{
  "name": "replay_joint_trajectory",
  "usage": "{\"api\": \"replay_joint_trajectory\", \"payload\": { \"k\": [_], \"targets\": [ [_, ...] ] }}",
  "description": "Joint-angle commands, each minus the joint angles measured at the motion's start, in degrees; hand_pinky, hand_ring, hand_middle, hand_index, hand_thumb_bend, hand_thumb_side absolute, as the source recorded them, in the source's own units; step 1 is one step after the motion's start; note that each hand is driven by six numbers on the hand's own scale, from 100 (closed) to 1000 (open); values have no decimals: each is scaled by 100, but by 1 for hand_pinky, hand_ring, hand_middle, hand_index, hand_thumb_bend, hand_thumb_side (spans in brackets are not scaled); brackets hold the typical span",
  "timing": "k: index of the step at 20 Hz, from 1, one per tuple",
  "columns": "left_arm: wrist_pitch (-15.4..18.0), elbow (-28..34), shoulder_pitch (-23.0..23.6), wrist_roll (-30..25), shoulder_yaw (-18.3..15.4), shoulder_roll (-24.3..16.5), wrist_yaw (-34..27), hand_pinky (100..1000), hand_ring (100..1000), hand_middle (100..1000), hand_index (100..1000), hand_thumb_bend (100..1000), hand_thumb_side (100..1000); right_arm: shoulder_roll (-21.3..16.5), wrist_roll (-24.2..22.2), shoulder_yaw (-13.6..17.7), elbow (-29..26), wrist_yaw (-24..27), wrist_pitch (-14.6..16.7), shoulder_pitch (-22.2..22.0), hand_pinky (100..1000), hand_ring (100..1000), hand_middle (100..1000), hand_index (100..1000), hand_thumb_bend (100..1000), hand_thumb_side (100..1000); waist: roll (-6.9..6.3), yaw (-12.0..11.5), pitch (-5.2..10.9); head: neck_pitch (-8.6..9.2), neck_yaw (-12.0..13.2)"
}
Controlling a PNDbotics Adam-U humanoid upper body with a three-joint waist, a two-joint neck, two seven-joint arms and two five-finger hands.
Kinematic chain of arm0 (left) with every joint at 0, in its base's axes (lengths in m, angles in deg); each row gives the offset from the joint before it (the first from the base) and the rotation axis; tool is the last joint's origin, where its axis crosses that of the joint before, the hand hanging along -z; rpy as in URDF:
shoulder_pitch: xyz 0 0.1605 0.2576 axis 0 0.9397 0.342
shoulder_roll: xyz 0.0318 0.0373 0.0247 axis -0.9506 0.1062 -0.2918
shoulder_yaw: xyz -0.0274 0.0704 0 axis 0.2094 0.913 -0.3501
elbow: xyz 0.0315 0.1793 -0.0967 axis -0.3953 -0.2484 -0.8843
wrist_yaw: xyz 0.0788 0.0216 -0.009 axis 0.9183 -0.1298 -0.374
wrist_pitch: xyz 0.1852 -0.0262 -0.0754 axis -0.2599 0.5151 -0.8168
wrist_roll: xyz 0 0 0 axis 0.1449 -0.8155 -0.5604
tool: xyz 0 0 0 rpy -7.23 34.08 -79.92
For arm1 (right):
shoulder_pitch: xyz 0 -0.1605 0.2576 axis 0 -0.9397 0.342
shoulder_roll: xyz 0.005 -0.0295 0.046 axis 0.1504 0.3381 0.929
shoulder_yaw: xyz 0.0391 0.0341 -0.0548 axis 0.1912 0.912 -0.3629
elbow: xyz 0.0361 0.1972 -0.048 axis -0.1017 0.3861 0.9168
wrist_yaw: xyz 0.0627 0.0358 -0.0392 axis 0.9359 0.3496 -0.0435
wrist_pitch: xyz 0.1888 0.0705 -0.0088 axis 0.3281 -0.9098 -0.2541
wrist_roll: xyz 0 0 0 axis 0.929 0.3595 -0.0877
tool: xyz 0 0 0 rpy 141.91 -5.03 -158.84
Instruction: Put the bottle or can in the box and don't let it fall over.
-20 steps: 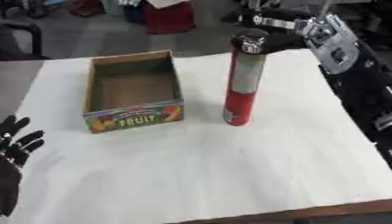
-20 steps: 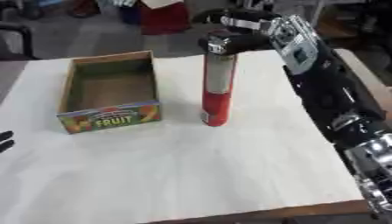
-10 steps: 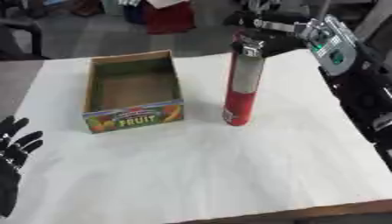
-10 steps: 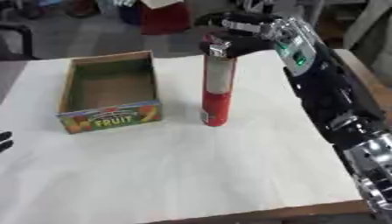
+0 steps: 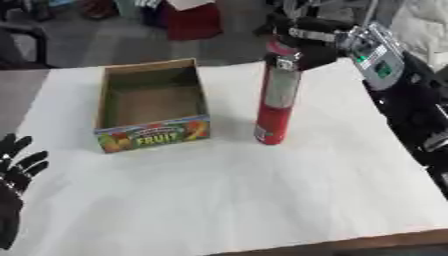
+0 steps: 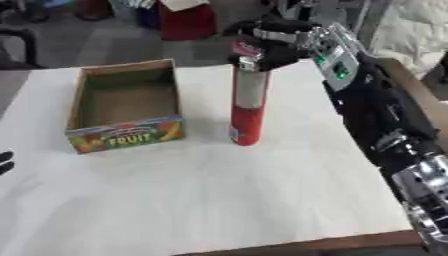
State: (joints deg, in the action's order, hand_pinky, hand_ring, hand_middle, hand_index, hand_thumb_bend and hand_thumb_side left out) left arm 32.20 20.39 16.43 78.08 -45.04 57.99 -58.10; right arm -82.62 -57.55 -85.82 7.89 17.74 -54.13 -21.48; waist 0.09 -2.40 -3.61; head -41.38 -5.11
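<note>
A tall red can (image 5: 274,102) with a silver label stands upright on the white table (image 5: 227,200), just right of an open cardboard box (image 5: 154,135) with FRUIT printed on its front wall. The box holds nothing. My right hand (image 6: 278,44) reaches in from the upper right and its dark fingers curl round the can's top, the pink cap showing between them. My left hand (image 5: 14,169) rests open at the lower left edge, fingers up, far from both.
My right forearm (image 6: 376,105) runs along the table's right side. Beyond the far edge is floor with a red bin (image 5: 192,20) and dark clutter. The table's brown front edge (image 5: 350,245) shows at the bottom right.
My right hand has barely moved and is still open at the can's top. The can and the box have stayed put.
</note>
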Motion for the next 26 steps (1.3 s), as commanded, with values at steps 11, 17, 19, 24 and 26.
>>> {"api": "replay_joint_trajectory", "payload": {
  "k": [11, 17, 19, 24, 26],
  "targets": [
    [10, 110, -61, -29, -37, -88, -30, 863, 799, 891, 986, 321, 1000, 21, -1395, 193, 323, -348, 1626, -14, 791, 809, 848, 986, 100, 651, -15, 8, 37, 75, -28],
    [6, 106, -63, -28, -36, -85, -32, 864, 799, 889, 986, 321, 1000, 56, -845, 145, 83, -214, 1758, 2, 290, 437, 580, 713, 100, 102, -12, -2, 27, 69, -35],
    [5, 107, -66, -27, -36, -86, -35, 864, 798, 889, 986, 318, 1000, 47, -560, 114, -40, -258, 1831, 12, 153, 339, 503, 609, 100, 100, -8, -7, 28, 67, -42],
    [-1, 110, -76, -26, -32, -87, -46, 864, 799, 888, 985, 317, 1000, 76, 430, -19, -423, -561, 1871, 24, 100, 149, 320, 414, 100, 264, -2, -27, 30, 71, -63],
    [-5, 109, -79, -27, -29, -87, -51, 864, 799, 888, 985, 317, 1000, 86, 783, -82, -539, -654, 1872, 43, 100, 139, 288, 388, 100, 279, 1, -36, 30, 74, -69]
  ]
}}
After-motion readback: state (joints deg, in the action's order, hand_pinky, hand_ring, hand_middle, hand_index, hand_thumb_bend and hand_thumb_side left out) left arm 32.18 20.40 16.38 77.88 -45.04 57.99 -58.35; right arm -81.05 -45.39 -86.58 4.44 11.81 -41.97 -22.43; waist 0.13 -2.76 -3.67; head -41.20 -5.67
